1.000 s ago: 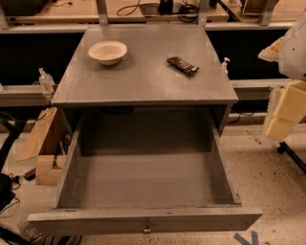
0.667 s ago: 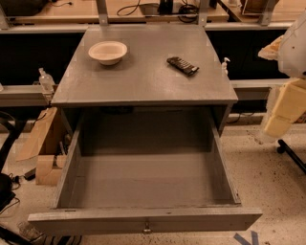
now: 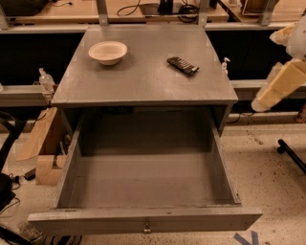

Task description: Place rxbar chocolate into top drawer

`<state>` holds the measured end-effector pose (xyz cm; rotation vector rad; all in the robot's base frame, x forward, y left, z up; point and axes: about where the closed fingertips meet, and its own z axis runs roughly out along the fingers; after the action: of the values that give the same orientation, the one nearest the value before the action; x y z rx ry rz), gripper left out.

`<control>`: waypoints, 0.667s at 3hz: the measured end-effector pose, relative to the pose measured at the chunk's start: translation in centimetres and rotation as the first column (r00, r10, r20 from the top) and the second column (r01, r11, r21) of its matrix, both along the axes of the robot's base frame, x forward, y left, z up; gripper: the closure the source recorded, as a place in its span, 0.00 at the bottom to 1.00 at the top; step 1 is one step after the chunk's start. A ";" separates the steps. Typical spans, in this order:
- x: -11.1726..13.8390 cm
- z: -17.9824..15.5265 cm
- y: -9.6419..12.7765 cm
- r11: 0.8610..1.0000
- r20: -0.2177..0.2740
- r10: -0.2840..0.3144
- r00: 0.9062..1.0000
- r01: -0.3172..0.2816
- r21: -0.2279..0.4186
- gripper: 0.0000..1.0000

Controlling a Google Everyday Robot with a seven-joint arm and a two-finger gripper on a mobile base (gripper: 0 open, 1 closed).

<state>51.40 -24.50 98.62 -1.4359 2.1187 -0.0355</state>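
Observation:
The rxbar chocolate is a dark flat bar lying on the right part of the grey cabinet top. The top drawer is pulled wide open below it. Its inside is bare and a small metal knob sits at the centre of the front panel. My gripper is in view. Its open cream-coloured fingers show at the right edge, beside the cabinet and well apart from the bar.
A cream bowl stands on the cabinet top at the left. A small bottle and cardboard pieces lie left of the cabinet. A wooden bench with cables runs behind. A black chair leg is on the floor at the right.
My gripper's fingers at the right edge have moved a little. The bar, bowl and drawer have not moved.

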 end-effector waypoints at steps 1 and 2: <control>4.1 0.8 -2.0 0.980 0.112 -0.099 0.989 0.077 0.182 0.00; 6.9 0.7 -3.1 0.931 0.181 -0.192 0.965 0.121 0.345 0.00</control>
<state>58.27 -27.60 99.31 -1.0168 1.9482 0.0985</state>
